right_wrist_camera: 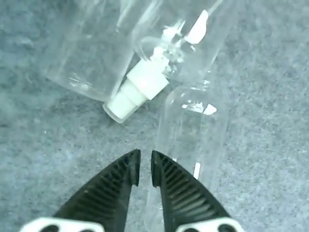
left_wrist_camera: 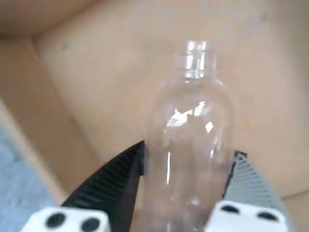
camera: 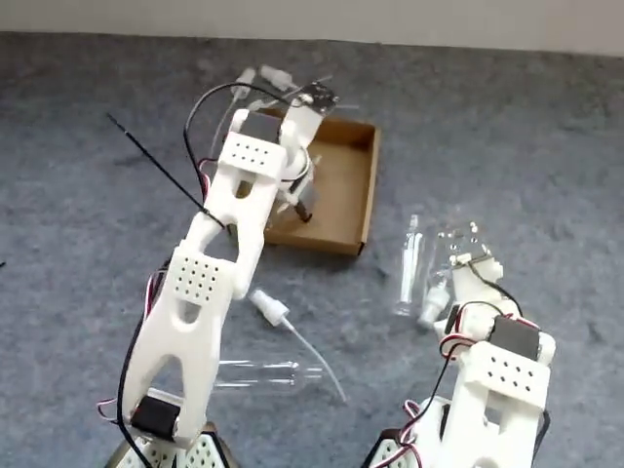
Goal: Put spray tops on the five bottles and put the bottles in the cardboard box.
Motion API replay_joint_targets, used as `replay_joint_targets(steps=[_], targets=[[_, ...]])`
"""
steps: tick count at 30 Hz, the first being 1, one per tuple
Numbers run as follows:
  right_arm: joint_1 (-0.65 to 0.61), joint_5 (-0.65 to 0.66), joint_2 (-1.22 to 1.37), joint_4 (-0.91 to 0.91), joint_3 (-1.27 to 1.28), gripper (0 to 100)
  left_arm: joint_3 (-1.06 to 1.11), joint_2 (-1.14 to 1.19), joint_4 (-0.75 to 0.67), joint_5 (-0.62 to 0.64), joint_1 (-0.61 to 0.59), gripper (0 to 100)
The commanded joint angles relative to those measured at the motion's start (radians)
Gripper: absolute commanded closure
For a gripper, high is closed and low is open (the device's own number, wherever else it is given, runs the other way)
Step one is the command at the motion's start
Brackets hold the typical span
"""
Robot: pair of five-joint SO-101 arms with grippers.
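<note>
Evidently the boxing step is in hand: the left claw [left_wrist_camera: 189, 153] is clamped on a clear bottle [left_wrist_camera: 195, 116] over the cardboard box [left_wrist_camera: 87, 72], the bottle's neck bare of any spray top. The right claw [right_wrist_camera: 143, 163], fingers nearly together and empty, hangs above other bottles [right_wrist_camera: 193, 125] on the table [right_wrist_camera: 43, 145]. Next, I judge, comes lowering and release, or fitting a top first.

— Where's the cardboard box [camera: 341, 185]?
— Upper centre, brown, lying open. A capless bottle [left_wrist_camera: 193, 135] hangs over its floor.
— The others?
— An empty bottle [camera: 263, 373] lies flat at lower centre, with a white spray top [camera: 273, 310] just above it. More clear bottles [camera: 409, 258] lie together at right.
</note>
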Motion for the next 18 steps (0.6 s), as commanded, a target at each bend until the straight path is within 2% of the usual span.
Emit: replay_joint_targets(steps=[1, 6, 11, 14, 18], targets=[[0.004, 0.009, -0.021, -0.018, -0.01, 98.2, -0.173, -0.11, 0.137, -0.003, 0.041, 100], [0.005, 0.009, -0.021, -0.018, -0.01, 98.2, -0.107, -0.213, 0.138, 0.002, 0.041, 100], [0.005, 0.009, -0.021, -0.018, -0.01, 98.2, 0.027, -0.421, 0.138, 0.005, -0.038, 100], [0.004, 0.009, -0.021, -0.018, -0.01, 98.2, 0.199, -0.591, 0.138, 0.005, -0.127, 100], [-0.012, 0.002, -0.022, -0.018, -0.012, 98.5, 0.558, -0.816, 0.137, -0.003, -0.249, 100]])
